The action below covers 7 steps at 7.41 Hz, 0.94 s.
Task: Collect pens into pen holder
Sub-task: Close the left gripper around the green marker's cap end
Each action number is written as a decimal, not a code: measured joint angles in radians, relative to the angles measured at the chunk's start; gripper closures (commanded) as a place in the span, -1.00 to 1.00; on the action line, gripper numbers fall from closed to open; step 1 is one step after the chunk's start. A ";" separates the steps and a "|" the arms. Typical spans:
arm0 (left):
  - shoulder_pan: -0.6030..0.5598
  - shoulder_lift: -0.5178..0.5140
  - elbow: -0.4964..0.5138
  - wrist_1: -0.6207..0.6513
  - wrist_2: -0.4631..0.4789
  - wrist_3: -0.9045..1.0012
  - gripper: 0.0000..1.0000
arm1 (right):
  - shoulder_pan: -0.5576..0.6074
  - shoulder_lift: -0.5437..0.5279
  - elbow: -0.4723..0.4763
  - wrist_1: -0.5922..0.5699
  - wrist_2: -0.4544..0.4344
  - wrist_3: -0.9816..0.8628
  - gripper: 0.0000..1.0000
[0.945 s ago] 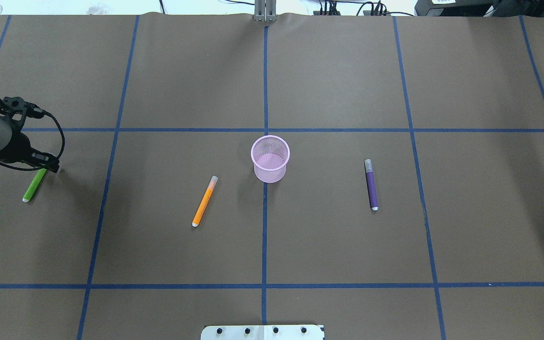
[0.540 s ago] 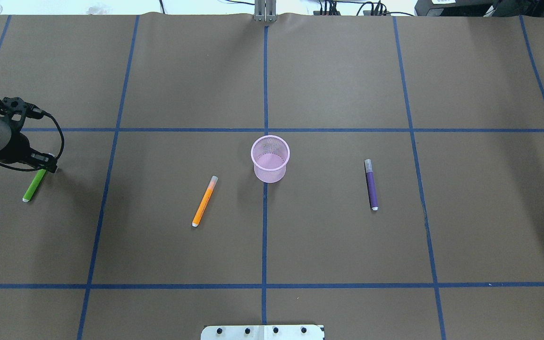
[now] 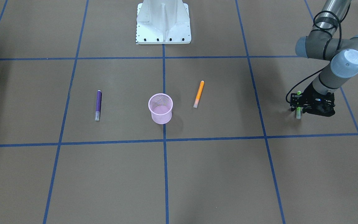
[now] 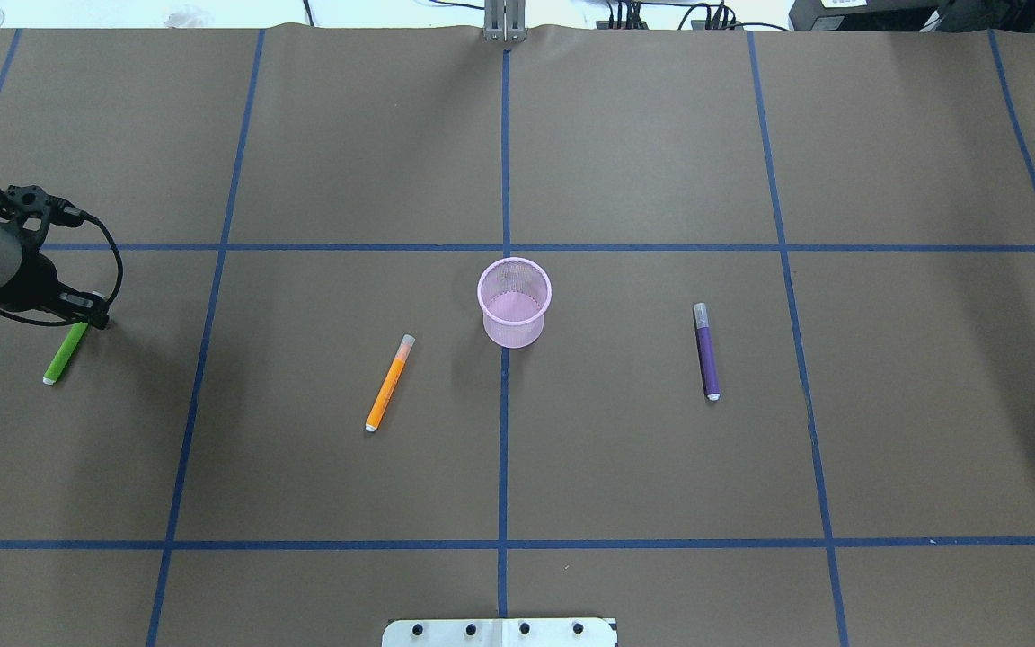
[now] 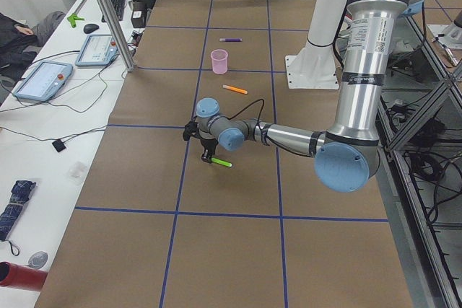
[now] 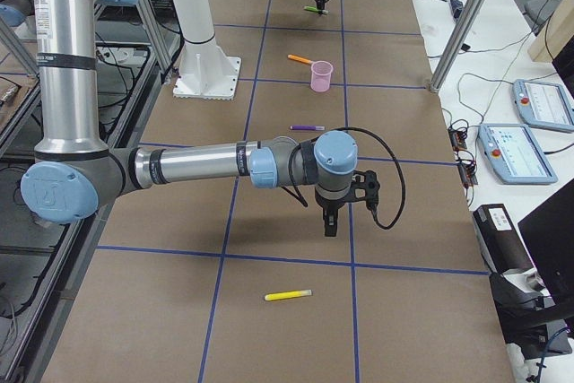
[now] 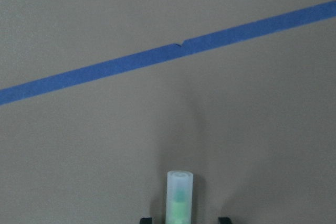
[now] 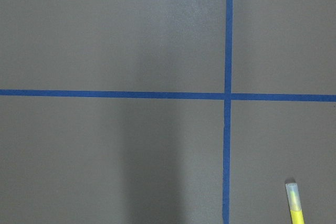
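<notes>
The pink mesh pen holder (image 4: 515, 302) stands upright at the table's middle and also shows in the front view (image 3: 160, 108). The orange pen (image 4: 389, 384) lies to its left and the purple pen (image 4: 706, 351) to its right. The green pen (image 4: 64, 352) lies at the far left. My left gripper (image 4: 89, 313) is low over its capped end, half open and closing, with a fingertip (image 7: 224, 220) on each side of the cap (image 7: 179, 192). The yellow pen (image 6: 287, 295) lies near my right gripper (image 6: 330, 224), which is wide open.
The white robot base plate (image 3: 162, 23) sits at the table's robot-side edge. Blue tape lines (image 4: 504, 404) cross the brown cover. A side desk with tablets (image 5: 43, 81) and a metal post (image 6: 466, 20) line the operators' side.
My left gripper has stayed in place over the green pen's cap end. The pens and the holder have not moved.
</notes>
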 measured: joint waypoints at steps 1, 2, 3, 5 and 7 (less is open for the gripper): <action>0.000 0.000 0.001 -0.001 0.000 0.000 0.18 | 0.000 0.000 0.000 0.000 0.000 0.000 -1.00; 0.000 0.000 0.001 -0.001 0.000 0.000 0.31 | 0.000 0.000 0.000 0.000 -0.001 0.000 -1.00; 0.000 0.001 0.001 -0.001 0.000 0.000 0.50 | 0.000 0.000 0.000 0.000 -0.001 0.000 -1.00; 0.000 0.001 0.000 -0.002 0.000 0.001 1.00 | 0.000 0.000 -0.001 0.000 -0.001 0.000 -1.00; 0.000 0.002 -0.003 -0.003 -0.002 0.000 1.00 | 0.000 0.000 -0.002 0.000 -0.001 0.000 -1.00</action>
